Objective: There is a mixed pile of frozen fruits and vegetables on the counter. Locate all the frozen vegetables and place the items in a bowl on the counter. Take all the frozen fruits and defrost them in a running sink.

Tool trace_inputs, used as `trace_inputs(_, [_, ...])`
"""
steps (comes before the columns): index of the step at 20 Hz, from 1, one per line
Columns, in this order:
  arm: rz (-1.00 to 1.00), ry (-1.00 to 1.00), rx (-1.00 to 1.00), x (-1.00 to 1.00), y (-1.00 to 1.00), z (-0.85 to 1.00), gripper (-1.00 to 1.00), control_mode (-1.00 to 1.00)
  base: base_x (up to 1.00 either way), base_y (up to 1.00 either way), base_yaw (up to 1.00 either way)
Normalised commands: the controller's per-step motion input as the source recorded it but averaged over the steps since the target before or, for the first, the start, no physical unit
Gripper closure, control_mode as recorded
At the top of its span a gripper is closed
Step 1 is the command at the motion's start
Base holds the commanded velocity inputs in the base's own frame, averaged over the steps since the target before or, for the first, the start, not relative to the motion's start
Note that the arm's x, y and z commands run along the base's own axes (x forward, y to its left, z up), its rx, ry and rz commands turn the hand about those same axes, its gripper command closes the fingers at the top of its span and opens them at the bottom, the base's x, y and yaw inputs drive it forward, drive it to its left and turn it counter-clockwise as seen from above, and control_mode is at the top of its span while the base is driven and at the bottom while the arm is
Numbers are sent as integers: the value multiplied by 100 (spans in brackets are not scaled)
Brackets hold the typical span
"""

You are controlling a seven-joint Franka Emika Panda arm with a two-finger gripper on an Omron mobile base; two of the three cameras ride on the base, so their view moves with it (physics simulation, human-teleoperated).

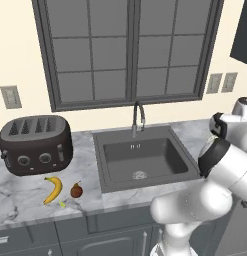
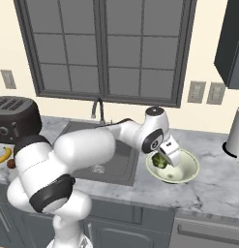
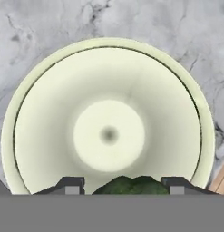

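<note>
My gripper hangs just above the pale green bowl on the marble counter, shut on the dark green broccoli floret. Looking straight down in the hand view, the broccoli floret sits between the two fingertips over the bowl's near side. Far left on the counter lie the yellow banana, the reddish-brown fruit and the tiny yellow-green sliver. The dark grey sink with its arched faucet lies between them and the bowl.
A dark four-slot toaster stands behind the banana. A white jug-like appliance stands at the far right of the counter. A window spans the wall behind the sink, and my own arm crosses over the basin.
</note>
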Motion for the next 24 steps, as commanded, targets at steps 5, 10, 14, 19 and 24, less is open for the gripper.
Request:
trace_inputs(5, [-1, 0, 0, -9, -1, -45, 100, -100, 0, 0, 0])
trace_inputs(10, [0, 0, 0, 0, 0, -14, -100, -100, 0, 0, 0])
trace_inputs(14, [0, 0, 0, 0, 0, -1, -100, -100, 0, 0, 0])
trace_inputs(19, [0, 0, 0, 0, 0, 0, -100, -100, 0, 0, 0])
trace_inputs(24, [-1, 0, -6, 5, 0, 26, -100, -100, 0, 0, 0])
